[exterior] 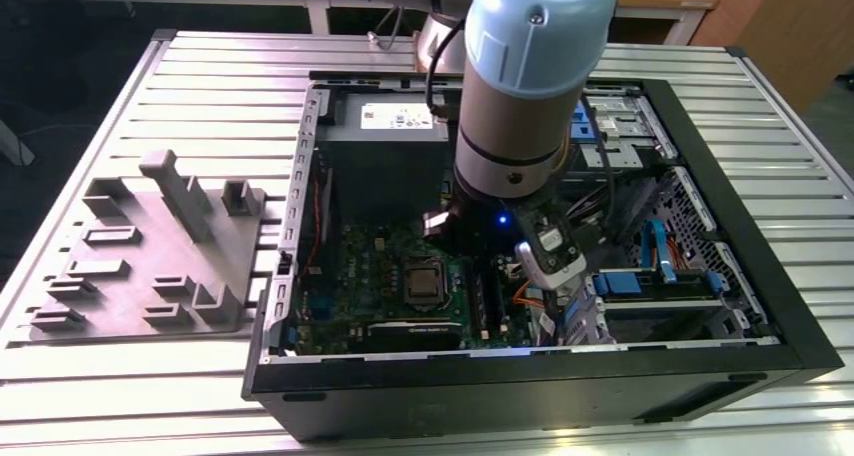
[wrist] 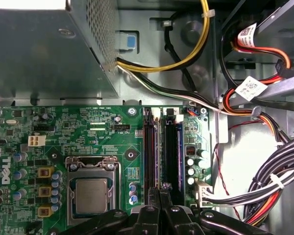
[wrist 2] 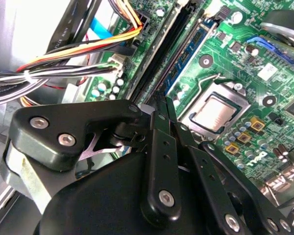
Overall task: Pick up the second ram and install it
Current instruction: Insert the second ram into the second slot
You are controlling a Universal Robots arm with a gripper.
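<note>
hovering inside the computer case (exterior: 747,306), claw (wrist: 160,196) over motherboard (wrist: 103,137) slots.

A fixture block (exterior: 150,251) is set at the exterior view's left, beside the computer case (exterior: 747,236). In the first wrist view, the processor socket (wrist: 90,193) is placed lower left, the memory slots (wrist: 162,154) at centre, cables (wrist: 264,191) lower right.

Inside the open computer case (exterior: 747,226), the arm (exterior: 514,126) reaches down over the green motherboard (wrist: 93,147), hemmed by the power supply (wrist: 39,54) on one side and bundled cables (wrist: 264,191) on the other. The memory slots (wrist: 164,152) run between the processor socket (wrist: 90,188) and a row of capacitors (wrist: 191,169). Outside, the table (exterior: 227,76) lies open around the grey fixture tray (exterior: 147,256).
</note>
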